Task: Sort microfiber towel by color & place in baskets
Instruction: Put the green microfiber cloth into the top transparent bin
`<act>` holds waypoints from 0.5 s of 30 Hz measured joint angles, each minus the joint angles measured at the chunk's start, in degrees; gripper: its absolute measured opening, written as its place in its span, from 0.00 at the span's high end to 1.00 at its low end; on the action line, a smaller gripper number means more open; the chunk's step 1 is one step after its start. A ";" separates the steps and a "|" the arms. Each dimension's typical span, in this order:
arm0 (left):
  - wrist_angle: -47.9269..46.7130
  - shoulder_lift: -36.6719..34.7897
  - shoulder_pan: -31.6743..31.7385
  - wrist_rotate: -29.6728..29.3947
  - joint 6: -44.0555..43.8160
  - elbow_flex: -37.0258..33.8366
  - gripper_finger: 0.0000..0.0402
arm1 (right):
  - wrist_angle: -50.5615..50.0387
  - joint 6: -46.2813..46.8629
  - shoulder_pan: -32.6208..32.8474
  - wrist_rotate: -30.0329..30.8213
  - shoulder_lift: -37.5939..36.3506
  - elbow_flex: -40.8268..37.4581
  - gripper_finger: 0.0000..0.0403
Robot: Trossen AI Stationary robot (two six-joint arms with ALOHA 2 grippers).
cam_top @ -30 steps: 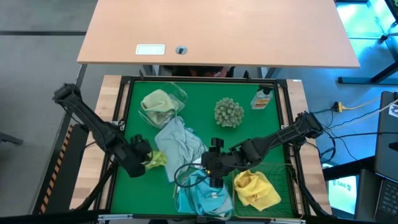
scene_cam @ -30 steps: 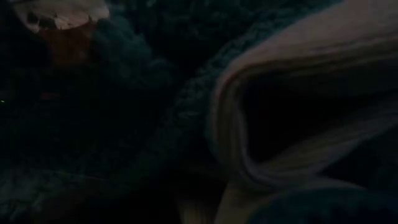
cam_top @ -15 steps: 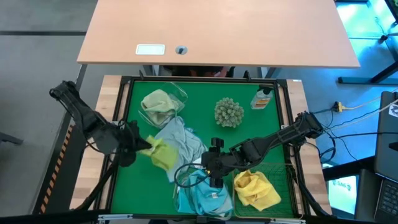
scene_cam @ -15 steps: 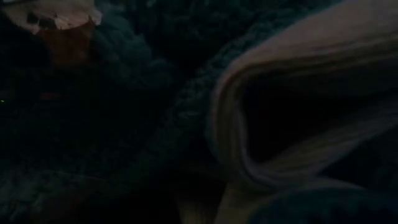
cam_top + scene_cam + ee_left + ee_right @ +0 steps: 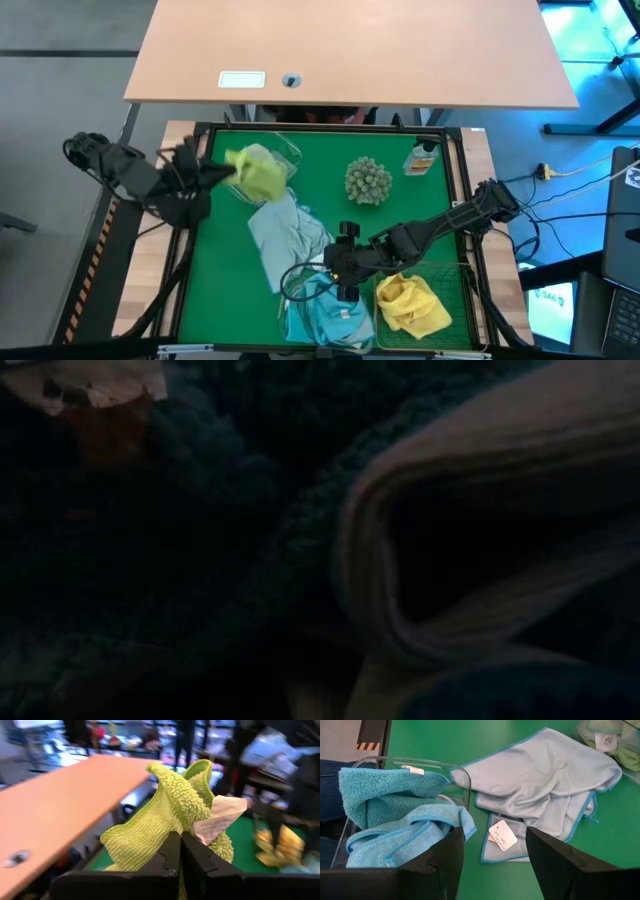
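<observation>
I see my left gripper (image 5: 180, 851) pinched tight on a lime green cloth (image 5: 258, 172), hanging beside the clear tub (image 5: 285, 152) at the mat's far left. The cloth bunches up from the fingers, tag out sideways. My right gripper (image 5: 495, 852) stands half open over the near tub (image 5: 410, 766) of blue cloths.
</observation>
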 joint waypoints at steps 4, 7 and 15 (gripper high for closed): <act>-0.24 -1.21 5.18 -0.62 1.72 0.47 1.00 | 0.00 0.00 0.00 -0.02 -0.04 0.01 0.48; -1.46 -1.36 9.11 -1.24 1.79 0.47 1.00 | 0.00 0.00 0.00 -0.02 -0.07 0.01 0.48; -3.13 -0.13 18.73 0.25 1.39 -2.73 1.00 | 0.00 0.00 0.00 -0.01 -0.07 0.01 0.48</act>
